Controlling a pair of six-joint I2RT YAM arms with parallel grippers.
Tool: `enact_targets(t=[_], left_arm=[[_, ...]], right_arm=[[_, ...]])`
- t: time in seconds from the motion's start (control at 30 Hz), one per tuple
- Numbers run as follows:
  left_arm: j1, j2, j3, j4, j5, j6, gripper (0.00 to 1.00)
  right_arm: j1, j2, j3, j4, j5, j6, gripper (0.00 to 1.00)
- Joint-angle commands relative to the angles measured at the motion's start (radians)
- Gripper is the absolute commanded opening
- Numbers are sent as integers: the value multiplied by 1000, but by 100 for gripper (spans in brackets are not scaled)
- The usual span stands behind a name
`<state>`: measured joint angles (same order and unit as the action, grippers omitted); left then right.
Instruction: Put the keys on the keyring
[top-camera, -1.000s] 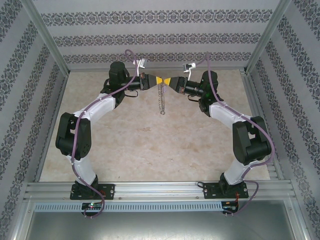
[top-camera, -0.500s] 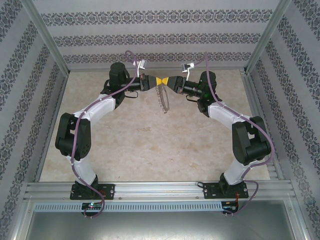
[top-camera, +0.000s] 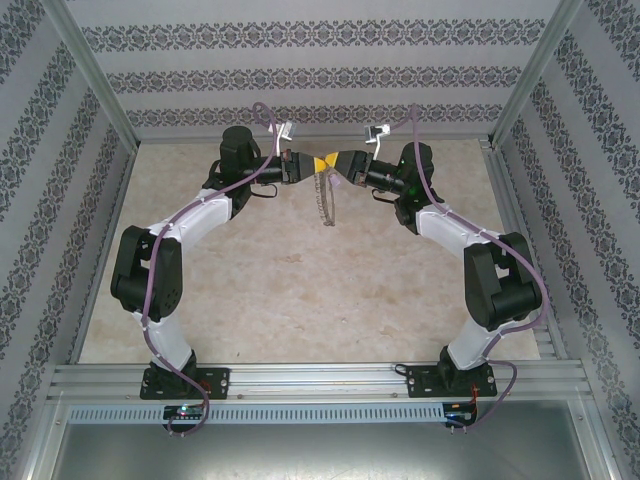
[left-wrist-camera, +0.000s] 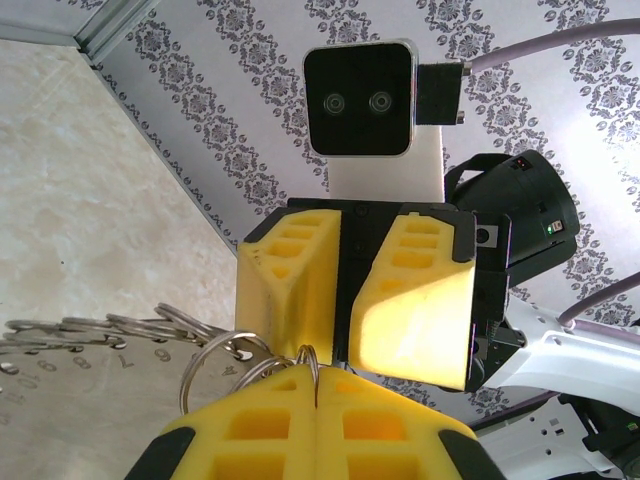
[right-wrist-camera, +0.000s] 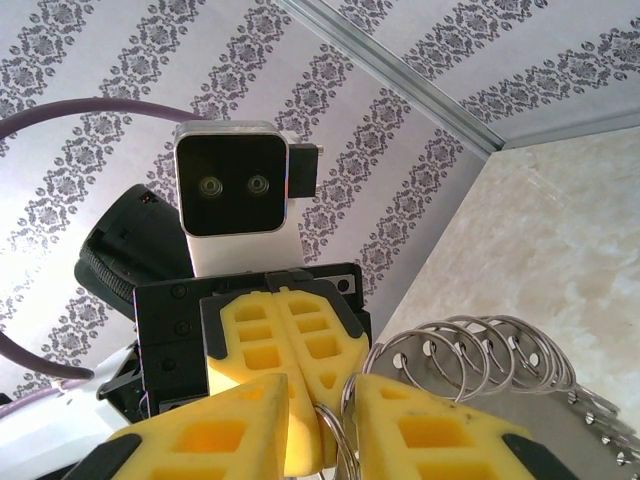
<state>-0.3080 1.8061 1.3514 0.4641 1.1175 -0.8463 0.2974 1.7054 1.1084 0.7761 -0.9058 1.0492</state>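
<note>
**Grippers meet nose to nose over a loaded keyring**

Across the pale stone-look table (top-camera: 260, 290), from its near edge toward the far side, we find the two grippers raised and facing each other tip to tip. The left gripper (left-wrist-camera: 317, 385) has its yellow pads pressed tight together on the wire of the keyring (left-wrist-camera: 306, 358), which pokes up between them. Metal rings (left-wrist-camera: 80, 358) fan off to one side in that wrist view. From above, the whole bundle hangs below the meeting point like a short chain.

The right gripper (right-wrist-camera: 335, 405) stands opposite with its jaws a little spread. A loop of wire passes through the gap, and as far as we can tell neither pad grips it.

We judge the step in hand to be the right gripper taking its own hold. It should close squarely on that single loop just beside the left pads, not on the neighbouring rings. The left pinch should stay firm, and any pull should run along the wire so nothing twists free. Behind them rises the patterned wall (top-camera: 320, 75).
</note>
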Motion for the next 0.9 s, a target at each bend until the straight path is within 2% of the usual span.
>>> enact_targets(t=[0.0,0.27,0.43,0.57,0.63,0.73,0.87], left_arm=[[-7,-38,12,44,14,0,0],[-8,-29,23,48,11,-8,0],[-8,-27,22,50,12,-10,0],[-8,-29,25,20,4,6,0],[-7,-36,36,-49,-11,48,5],[3,-47,51,-131,-21,109,24],[25,-56,70,-217,-23,170,40]], right_arm=[[8,-16,-24,48,-22,-4,25],[3,-39,-71,47,-26,-15,16],[2,-34,-57,49,-30,-14,0],[-6,-19,-28,40,-34,-17,0],[-15,-5,-5,31,-50,-21,0],[-37,20,26,1,-80,-42,0],[-61,68,66,-19,-141,-55,0]])
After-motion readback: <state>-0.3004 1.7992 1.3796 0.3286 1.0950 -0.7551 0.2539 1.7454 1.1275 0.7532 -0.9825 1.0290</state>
